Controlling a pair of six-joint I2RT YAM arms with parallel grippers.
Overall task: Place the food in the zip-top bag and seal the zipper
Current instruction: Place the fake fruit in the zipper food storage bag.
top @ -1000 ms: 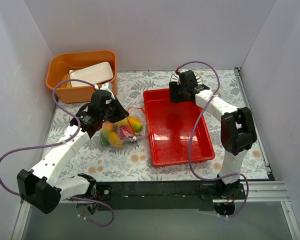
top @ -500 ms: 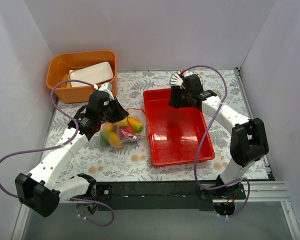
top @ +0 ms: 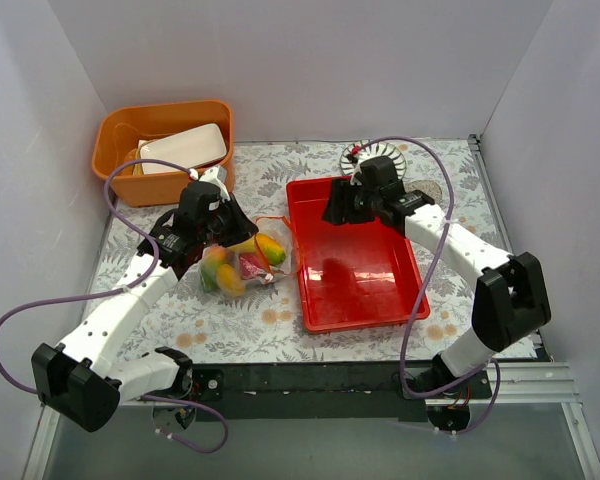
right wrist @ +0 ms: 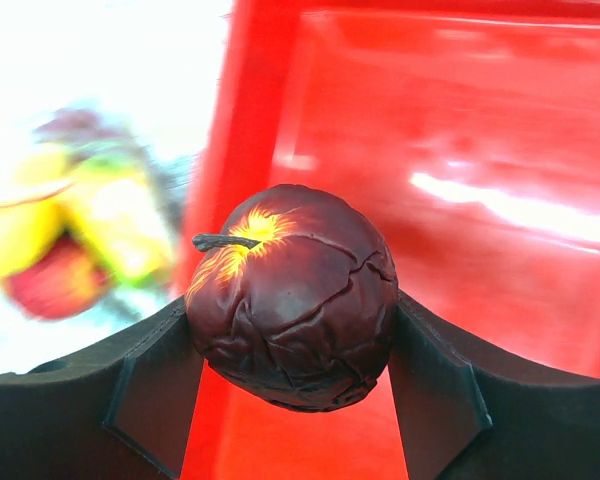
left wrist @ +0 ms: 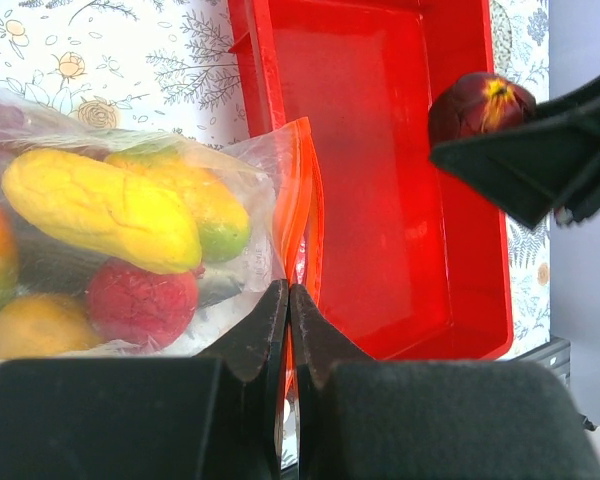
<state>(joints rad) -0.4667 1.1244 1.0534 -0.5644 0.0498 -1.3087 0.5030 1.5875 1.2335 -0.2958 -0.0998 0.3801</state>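
Note:
The clear zip-top bag [top: 242,262] lies left of the red tray and holds mangoes [left wrist: 100,210], a red fruit [left wrist: 140,303] and other toy food. Its orange-red zipper strip [left wrist: 302,200] faces the tray. My left gripper [left wrist: 288,300] is shut on the bag's mouth edge at the zipper. My right gripper [right wrist: 292,350] is shut on a dark plum [right wrist: 292,295] with a yellow patch at its stem, held above the tray's left part. The plum also shows in the left wrist view [left wrist: 478,105]. In the top view the right gripper [top: 338,208] hovers over the tray's far left corner.
The red tray [top: 380,300] sits right of the bag. An orange bin [top: 120,135] with a white container stands at the back left. A small white round dish [top: 390,158] lies behind the tray. Grey walls close in three sides.
My right gripper has swung left and nearer with the plum, from the tray's far edge to over its left part. My left gripper and the bag have stayed put.

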